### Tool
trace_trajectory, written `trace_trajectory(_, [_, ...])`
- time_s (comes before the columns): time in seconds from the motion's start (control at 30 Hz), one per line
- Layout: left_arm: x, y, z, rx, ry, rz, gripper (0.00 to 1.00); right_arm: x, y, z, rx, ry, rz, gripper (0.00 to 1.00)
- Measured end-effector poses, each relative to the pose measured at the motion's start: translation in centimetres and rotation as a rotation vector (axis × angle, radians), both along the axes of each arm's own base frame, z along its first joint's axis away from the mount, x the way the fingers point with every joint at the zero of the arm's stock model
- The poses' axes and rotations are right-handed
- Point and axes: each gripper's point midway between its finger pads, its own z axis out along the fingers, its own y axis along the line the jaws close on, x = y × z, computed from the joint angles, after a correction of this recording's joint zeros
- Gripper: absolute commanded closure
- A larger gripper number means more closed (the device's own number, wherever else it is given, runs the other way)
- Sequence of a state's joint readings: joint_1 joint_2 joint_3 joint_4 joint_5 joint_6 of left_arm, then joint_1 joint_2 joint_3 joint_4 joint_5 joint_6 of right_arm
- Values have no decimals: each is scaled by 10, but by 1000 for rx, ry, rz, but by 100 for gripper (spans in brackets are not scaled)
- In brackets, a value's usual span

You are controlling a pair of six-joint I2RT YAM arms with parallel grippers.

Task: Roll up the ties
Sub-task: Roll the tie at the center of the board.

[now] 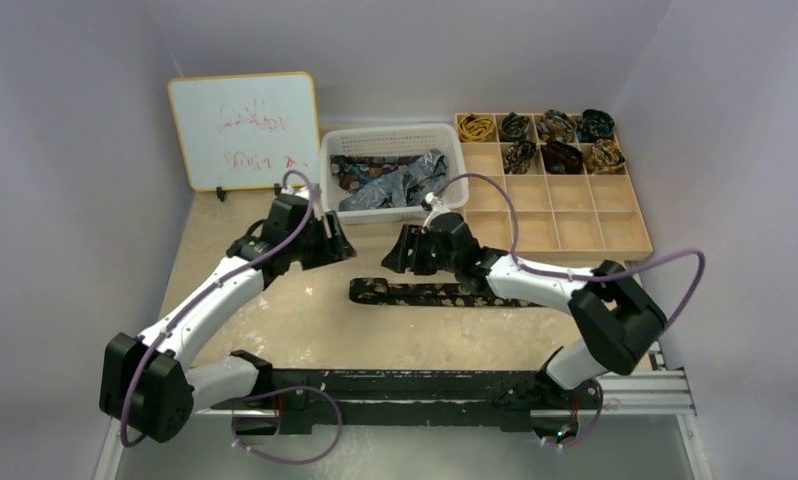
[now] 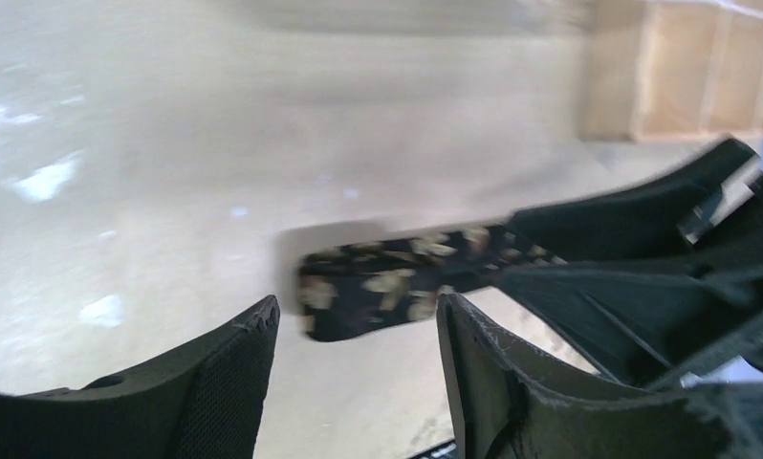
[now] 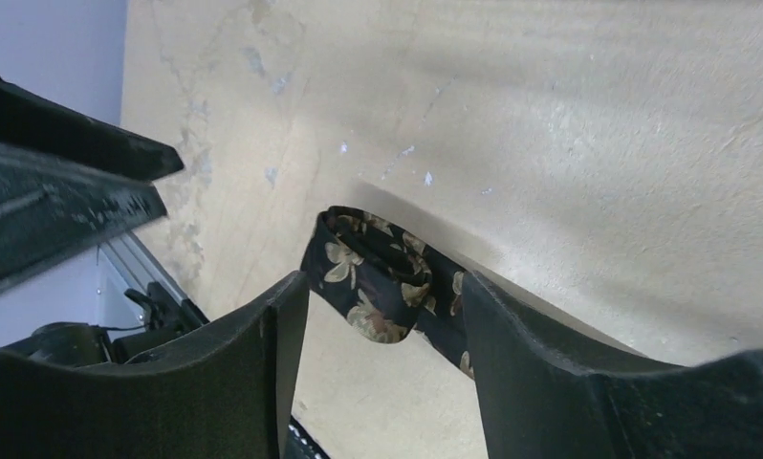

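A dark tie with gold-brown flowers (image 1: 430, 292) lies flat on the table, running left to right. Its left end shows in the left wrist view (image 2: 387, 279) and, slightly folded over, in the right wrist view (image 3: 373, 273). My left gripper (image 1: 341, 250) is open and empty, hovering above and left of that end (image 2: 357, 306). My right gripper (image 1: 391, 263) is open and empty, just above the same end, its jaws well clear of the tie. Several rolled ties (image 1: 560, 140) sit in the wooden tray's back compartments. Loose ties (image 1: 390, 182) fill the white basket.
The white basket (image 1: 390, 137) stands behind the grippers. The wooden compartment tray (image 1: 575, 225) is at the back right, its corner in the left wrist view (image 2: 684, 76). A whiteboard (image 1: 243, 130) leans at the back left. The black rail (image 1: 405, 385) runs along the near edge.
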State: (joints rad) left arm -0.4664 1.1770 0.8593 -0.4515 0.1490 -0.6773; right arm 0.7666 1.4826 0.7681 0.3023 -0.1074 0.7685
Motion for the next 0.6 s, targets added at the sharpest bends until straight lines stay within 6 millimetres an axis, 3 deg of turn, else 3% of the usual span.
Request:
trace_trajectory(0.1, [0,37,-21,19,43,111,37,-5,9,-19,-10,60,24,37])
trace_trajectory(0.17, [-6,47,-37,22,82,135,37,-10,12,-31,-16,106,33,39])
trace_trajectory(0.37, [-21,46,-68,-35,176,108,37,-18,17,-47,-11,180,44,50])
trace_trajectory(0.53, [-23,40,-75,-81,194,79,37,-20,17,-53,-17,202,44,65])
trace_trajectory(0.6, [-23,37,-76,-101,193,64,37,-22,16,-55,-19,211,45,67])
